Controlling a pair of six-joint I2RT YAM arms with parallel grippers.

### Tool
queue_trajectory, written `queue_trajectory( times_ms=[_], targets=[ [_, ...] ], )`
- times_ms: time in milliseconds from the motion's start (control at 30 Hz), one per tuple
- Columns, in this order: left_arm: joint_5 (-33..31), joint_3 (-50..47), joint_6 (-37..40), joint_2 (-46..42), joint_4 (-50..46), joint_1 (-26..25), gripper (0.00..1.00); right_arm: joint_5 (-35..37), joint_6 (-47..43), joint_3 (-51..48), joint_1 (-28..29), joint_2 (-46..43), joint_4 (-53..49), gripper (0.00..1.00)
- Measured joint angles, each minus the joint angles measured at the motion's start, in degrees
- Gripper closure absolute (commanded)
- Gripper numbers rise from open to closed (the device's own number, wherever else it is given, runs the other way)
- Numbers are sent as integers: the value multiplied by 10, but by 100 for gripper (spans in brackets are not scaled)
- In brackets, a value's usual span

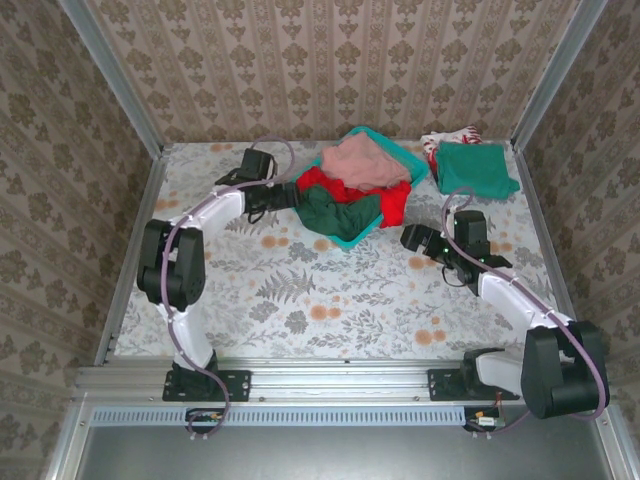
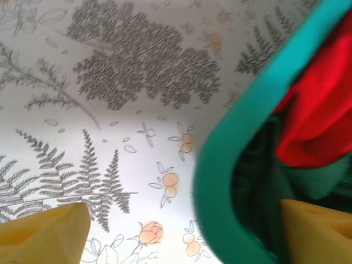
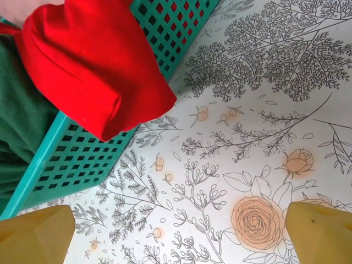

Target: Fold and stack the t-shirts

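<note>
A teal mesh basket point(image 1: 402, 160) at the back middle holds a heap of t-shirts: a dusty pink one point(image 1: 362, 160) on top, a red one point(image 1: 395, 205) spilling over the front wall, and a dark green one point(image 1: 335, 212) at the front left. A folded teal-green t-shirt point(image 1: 476, 168) lies at the back right on a white-red one point(image 1: 447, 138). My left gripper point(image 1: 292, 197) is open at the basket's left side. In the left wrist view the left gripper point(image 2: 184, 220) straddles the basket rim point(image 2: 220, 181), with one finger point(image 2: 316, 228) over the dark green cloth point(image 2: 258, 181). My right gripper point(image 1: 410, 238) hangs open over the tablecloth just right of the basket.
A floral tablecloth point(image 1: 330, 290) covers the table, with bare room across the front half. Patterned walls close in the left, back and right sides. In the right wrist view the red t-shirt point(image 3: 93, 71) drapes over the basket's mesh wall point(image 3: 82, 159).
</note>
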Motion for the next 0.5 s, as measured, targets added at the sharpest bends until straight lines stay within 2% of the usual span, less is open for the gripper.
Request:
queue_trajectory(
  times_ms=[67, 100, 167, 233, 367, 500],
  targets=[
    [0, 5, 6, 0, -3, 0, 34, 0, -2, -2, 0, -2, -1, 0],
    [4, 7, 9, 0, -3, 1, 35, 0, -2, -2, 0, -3, -1, 0],
    [9, 14, 12, 3, -5, 4, 47, -1, -3, -3, 0, -4, 0, 0],
    [17, 23, 18, 8, -6, 7, 50, -4, -3, -6, 0, -5, 2, 0],
    [26, 27, 16, 10, -6, 14, 68, -7, -3, -18, 0, -5, 2, 0],
    [35, 20, 8, 6, 1, 31, 76, -9, -3, -21, 0, -5, 2, 0]
  ],
)
